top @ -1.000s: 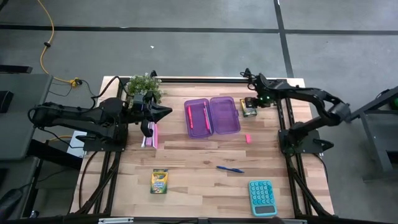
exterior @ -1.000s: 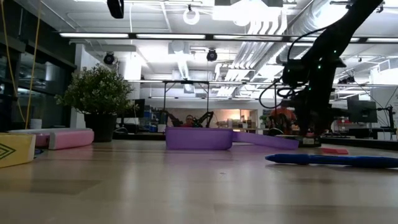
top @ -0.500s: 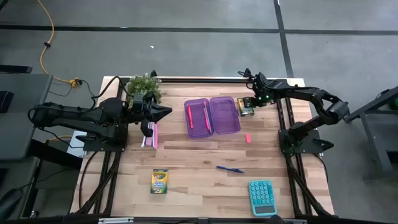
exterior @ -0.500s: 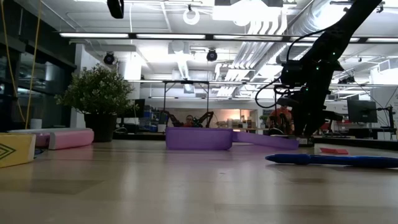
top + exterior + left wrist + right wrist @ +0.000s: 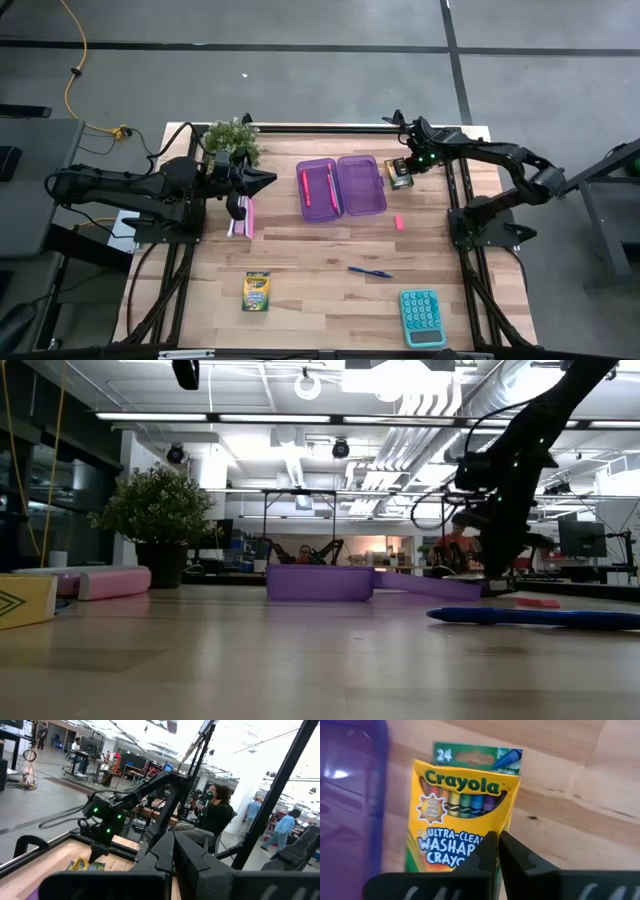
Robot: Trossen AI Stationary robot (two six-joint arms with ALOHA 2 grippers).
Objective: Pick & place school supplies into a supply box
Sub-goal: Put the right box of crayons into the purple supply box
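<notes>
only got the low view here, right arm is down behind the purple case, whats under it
Observer: A yellow-green crayon box, lying flat on the table just right of the supply box, with a strip of bare wood between them.
Operator: did the fingers get it
Observer: It doesn't look like it. The right gripper has its fingers shut against each other over the box's printed face, with nothing between them.
Operator: anything in the case yet
Observer: Two pink-red pens lie in its left half; the right half shows none.
</notes>
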